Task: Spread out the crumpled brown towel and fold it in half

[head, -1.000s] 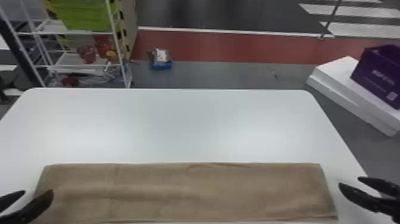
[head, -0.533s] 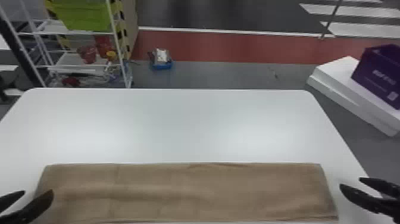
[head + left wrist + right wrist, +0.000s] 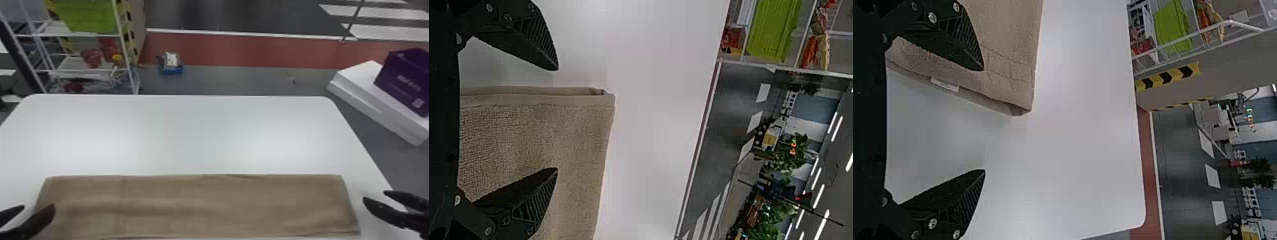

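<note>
The left gripper (image 3: pixel 39 207) had its fingers spread wide at the left end of the brown towel (image 3: pixel 204 204); in the left wrist view one finger showed against the towel and the other against bare tabletop past its border. The right gripper (image 3: pixel 374 195) was also wide, near the towel's right end, with nothing between its fingertips.

The towel lay flat as a long band across the near part of the white table (image 3: pixel 204 127), its long side running roughly parallel to the far edge. Layers showed along its ends, light creases crossed it, and a small white label (image 3: pixel 945 84) stuck out at the right end. The tabletop was smooth, with two soft patches of glare and rounded far corners.

Behind the far left corner stood a white wire rack (image 3: pixel 123 41) with a lime-green bin (image 3: pixel 87 16) on its upper shelf and red containers (image 3: pixel 92 57) lower down. On the grey floor past the far edge sat a small blue tray (image 3: pixel 172 71), close to a red floor strip (image 3: pixel 249 49) bordered by a white line. Off the right edge, a purple box (image 3: pixel 403 81) rested on a white box (image 3: pixel 380 102). White stripes (image 3: pixel 392 32) marked the dark floor farther back, and leafy plants (image 3: pixel 796 150) stood deeper in the room.
</note>
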